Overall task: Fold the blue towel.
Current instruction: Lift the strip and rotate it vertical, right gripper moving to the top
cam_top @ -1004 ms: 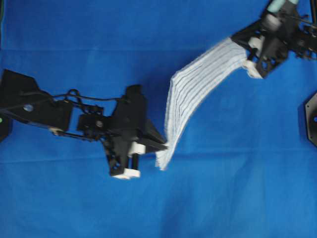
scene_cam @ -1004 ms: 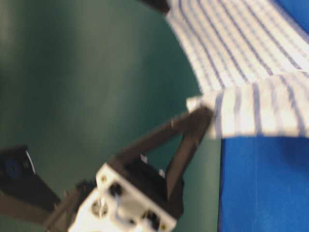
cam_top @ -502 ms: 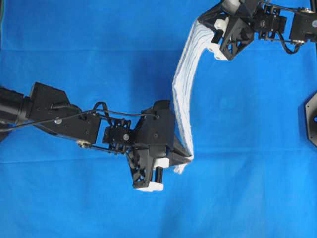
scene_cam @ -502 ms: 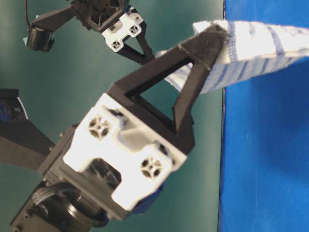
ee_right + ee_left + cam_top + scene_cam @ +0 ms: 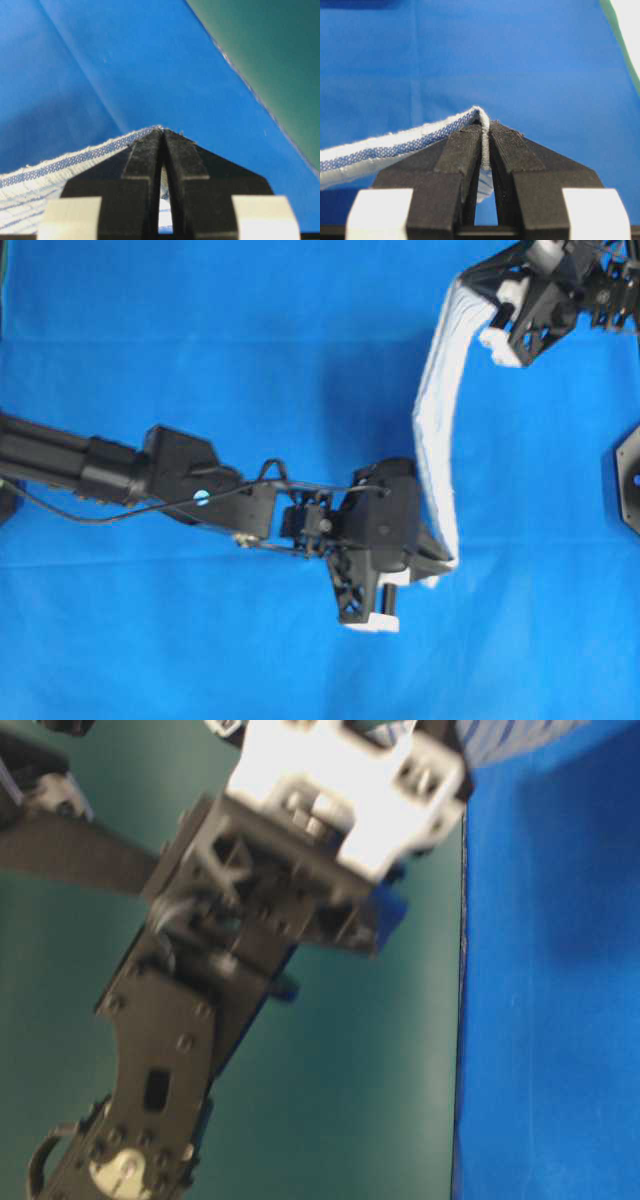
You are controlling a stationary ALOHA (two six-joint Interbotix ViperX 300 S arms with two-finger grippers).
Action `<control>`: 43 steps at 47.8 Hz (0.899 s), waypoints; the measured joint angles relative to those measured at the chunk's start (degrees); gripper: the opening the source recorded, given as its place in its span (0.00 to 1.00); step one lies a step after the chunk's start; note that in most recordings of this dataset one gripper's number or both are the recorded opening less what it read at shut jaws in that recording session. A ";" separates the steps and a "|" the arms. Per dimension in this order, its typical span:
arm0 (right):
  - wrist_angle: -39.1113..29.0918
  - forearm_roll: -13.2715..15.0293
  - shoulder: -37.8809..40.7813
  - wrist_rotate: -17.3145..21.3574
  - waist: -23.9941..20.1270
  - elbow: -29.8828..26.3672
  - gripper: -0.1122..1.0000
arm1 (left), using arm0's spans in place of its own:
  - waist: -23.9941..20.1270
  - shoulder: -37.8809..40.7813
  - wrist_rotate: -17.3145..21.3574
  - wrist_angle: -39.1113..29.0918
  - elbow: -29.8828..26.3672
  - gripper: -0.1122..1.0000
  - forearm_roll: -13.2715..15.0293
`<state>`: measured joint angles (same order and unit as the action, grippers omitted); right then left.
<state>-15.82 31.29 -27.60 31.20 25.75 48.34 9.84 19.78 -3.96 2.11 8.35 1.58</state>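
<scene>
Towel (image 5: 436, 420) hangs in the air between my two grippers, seen edge-on from overhead as a narrow white band curving from upper right down to centre right, above the blue cloth (image 5: 200, 330) that covers the table. Left gripper (image 5: 448, 562) has its jaws pressed together on the towel's lower end; the left wrist view shows the hem corner (image 5: 479, 116) pinched between the black fingers (image 5: 465, 150), blue-stitched edge trailing off to the left. Right gripper (image 5: 478, 302) is likewise clamped on the upper end near the top edge of the overhead view; in the right wrist view its fingers (image 5: 145, 160) meet on the hem, striped weave visible at lower left. Table-level view is mostly filled by the blurred left arm (image 5: 230, 970).
</scene>
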 measured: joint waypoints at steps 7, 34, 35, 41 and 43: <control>-0.70 0.09 1.41 0.00 0.00 0.26 0.12 | 0.00 1.58 -0.18 0.70 -1.14 0.12 -0.09; 8.35 0.09 25.75 -0.70 -0.44 -12.92 0.12 | 0.62 -3.16 -11.43 2.55 13.97 0.12 0.09; 8.44 0.09 26.37 -0.79 -0.53 -13.45 0.12 | 0.70 -3.43 -11.78 2.81 14.59 0.12 0.00; 8.44 0.09 29.36 -0.88 -1.14 -16.26 0.12 | 1.05 -4.83 -13.01 4.57 17.84 0.12 0.09; 8.44 0.09 29.71 -0.88 -1.32 -16.70 0.12 | 1.14 -5.01 -13.10 5.01 18.28 0.12 0.09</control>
<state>-7.38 31.38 2.11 30.32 24.43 31.64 10.99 14.77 -17.05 7.12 26.63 1.67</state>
